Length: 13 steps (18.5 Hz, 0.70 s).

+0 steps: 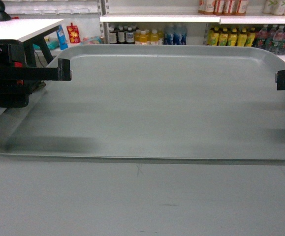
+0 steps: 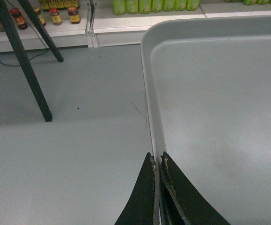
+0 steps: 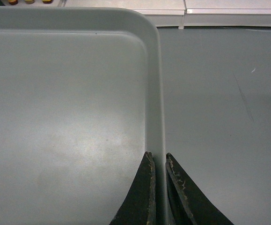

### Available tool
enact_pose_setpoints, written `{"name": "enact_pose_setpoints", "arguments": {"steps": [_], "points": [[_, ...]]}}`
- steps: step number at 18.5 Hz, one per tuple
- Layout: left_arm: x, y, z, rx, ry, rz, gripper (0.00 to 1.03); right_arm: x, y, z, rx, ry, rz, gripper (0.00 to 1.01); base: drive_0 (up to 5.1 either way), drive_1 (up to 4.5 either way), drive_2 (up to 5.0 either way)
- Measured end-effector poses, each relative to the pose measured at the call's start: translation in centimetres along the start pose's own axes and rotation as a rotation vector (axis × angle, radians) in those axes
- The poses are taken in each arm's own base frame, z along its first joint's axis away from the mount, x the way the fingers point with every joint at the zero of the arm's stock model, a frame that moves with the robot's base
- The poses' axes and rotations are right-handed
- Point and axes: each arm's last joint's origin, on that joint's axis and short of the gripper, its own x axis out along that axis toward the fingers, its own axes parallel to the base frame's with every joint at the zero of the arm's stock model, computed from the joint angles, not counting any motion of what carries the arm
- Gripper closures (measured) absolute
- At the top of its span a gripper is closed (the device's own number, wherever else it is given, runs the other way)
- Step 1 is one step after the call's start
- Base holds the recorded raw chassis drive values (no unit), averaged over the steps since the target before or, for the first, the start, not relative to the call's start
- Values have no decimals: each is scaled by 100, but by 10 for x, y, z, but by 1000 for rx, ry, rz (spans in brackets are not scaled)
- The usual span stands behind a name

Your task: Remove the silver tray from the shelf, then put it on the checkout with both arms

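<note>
head level, wrists down, tray shared

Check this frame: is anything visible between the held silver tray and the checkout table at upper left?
Nothing visible. The left gripper and right gripper each pinch a rim of the silver tray. The checkout corner has a black device on it; the rest is out of frame.

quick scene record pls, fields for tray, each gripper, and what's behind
tray: silver tray, empty, held level in the air above the grey floor
left gripper: shut on the tray's left rim
right gripper: shut on the tray's right rim
checkout: white-topped table at far left, tray not on it
background: store shelves with bottled drinks
</note>
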Motion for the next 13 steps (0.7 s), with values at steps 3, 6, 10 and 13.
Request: {"name": "enact_pose_setpoints", "arguments": {"steps": [3,6,10,13], "points": [[0,0,0,0,0,0,101,0,0,0,0,0,0,98,0,0,0],[0,0,0,0,0,0,101,0,0,0,0,0,0,98,-164,83,83],[0,-1,0,1,0,-2,101,0,0,0,-3,0,-2,98,-484,261,261],[0,0,0,1,0,-1,101,0,0,0,-4,0,0,98,-491,254,254]]}}
